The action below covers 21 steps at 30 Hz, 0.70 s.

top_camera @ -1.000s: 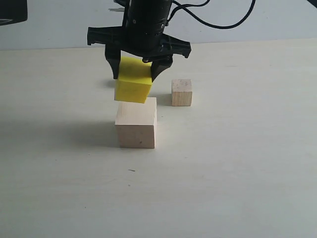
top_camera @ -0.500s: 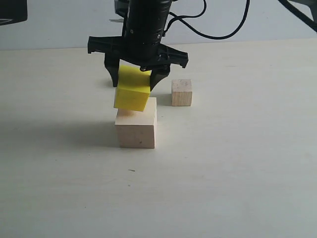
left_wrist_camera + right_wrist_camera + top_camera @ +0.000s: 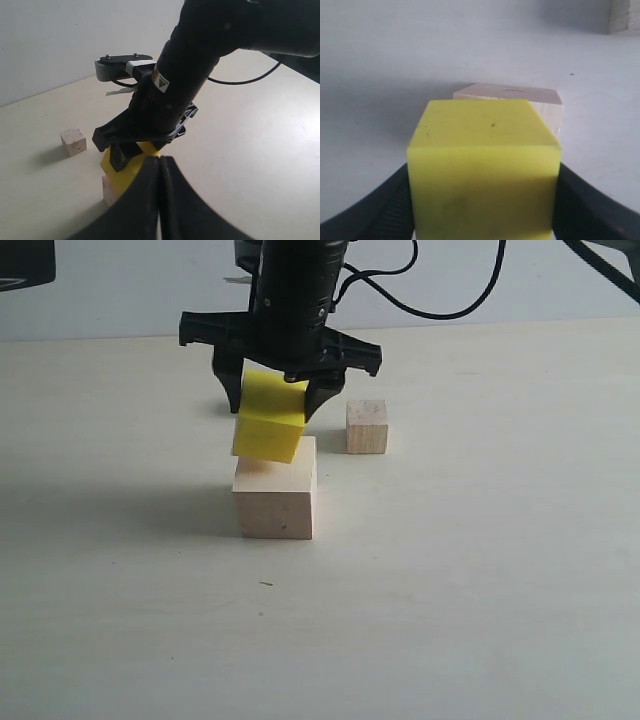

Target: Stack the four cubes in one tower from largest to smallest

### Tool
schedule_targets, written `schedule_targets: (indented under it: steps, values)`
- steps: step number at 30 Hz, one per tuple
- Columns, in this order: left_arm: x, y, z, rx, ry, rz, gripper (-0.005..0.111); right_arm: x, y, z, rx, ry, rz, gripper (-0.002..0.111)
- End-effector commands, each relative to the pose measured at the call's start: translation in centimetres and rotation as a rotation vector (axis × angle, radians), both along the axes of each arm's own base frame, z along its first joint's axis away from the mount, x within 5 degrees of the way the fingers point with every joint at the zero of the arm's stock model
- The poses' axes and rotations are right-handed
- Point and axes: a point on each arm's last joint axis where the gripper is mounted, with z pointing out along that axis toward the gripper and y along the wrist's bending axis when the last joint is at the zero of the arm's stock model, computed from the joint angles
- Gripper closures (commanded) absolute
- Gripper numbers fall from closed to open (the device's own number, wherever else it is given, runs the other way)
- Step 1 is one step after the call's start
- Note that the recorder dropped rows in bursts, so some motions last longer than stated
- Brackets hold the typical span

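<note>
Yellow cube update: the bright yellow cube is hanging in the right gripper, with the black fingers clamping it on both sides. We're seeing it a good bit lower than a second ago. Back then it was floating clearly above the large pale bare-wood cube; now its lower edge is down at that cube's top face. Over the last half second it's barely moving, so we're guessing the descent is pretty much finishing. We can't tell whether it's actually touching yet.

What's bugging us: the yellow cube is tilting, with one bottom corner dipping lower than the other. It's also riding toward the left side of the base rather than dead centre. In the right wrist view the wood base is peeking out behind it, so it may be sitting toward one edge too. If the jaws let go like this, we're thinking it might settle flat or it might slide.

Left gripper is clenched shut with nothing in it, hovering nearby and pointing at the stack. The small pale wood cube is waiting on the white table, just behind and to the right of the base. We're spotting the tiny wood cube in the left wrist view. So we're only finishing the first of three placements.
</note>
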Motion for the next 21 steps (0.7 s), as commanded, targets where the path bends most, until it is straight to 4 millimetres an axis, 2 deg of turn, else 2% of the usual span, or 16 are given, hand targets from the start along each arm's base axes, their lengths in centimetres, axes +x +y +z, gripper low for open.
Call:
schedule_targets:
  steps: [1, 21]
  values:
    - [-0.06, 0.11, 0.03, -0.004, -0.004, 0.006, 0.107, 0.22, -0.10, 0.61, 0.000, -0.031, -0.003, 0.108]
    - [-0.06, 0.11, 0.03, -0.004, -0.004, 0.006, 0.107, 0.21, -0.09, 0.61, -0.001, -0.035, 0.016, 0.108]
